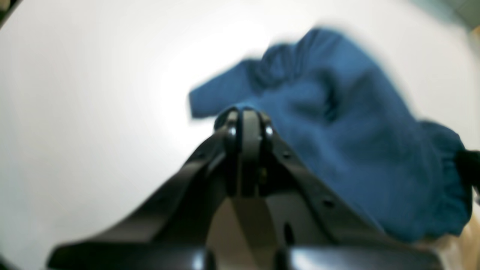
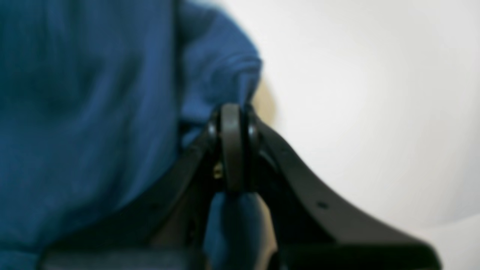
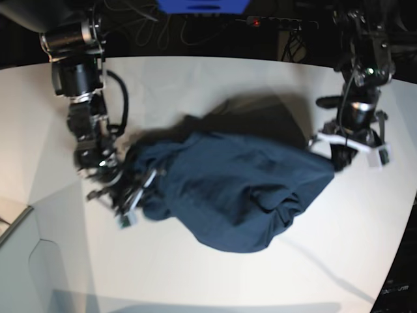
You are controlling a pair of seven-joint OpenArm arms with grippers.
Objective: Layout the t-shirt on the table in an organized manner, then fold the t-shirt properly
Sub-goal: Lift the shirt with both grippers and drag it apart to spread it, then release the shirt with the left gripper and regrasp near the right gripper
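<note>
Looking down from the left wrist camera, the left gripper [image 1: 247,120] has its jaws pressed together on an edge of the blue t-shirt, above the white table [image 1: 82,112]; the rest of the shirt [image 1: 337,123] lies crumpled just beyond it.

From the right wrist camera, the right gripper [image 2: 231,123] is closed, with blue cloth showing between its jaws; the whole view is blurred.

From the base camera, the shirt sits bunched mid-table between both arms, one edge at each gripper.
</note>
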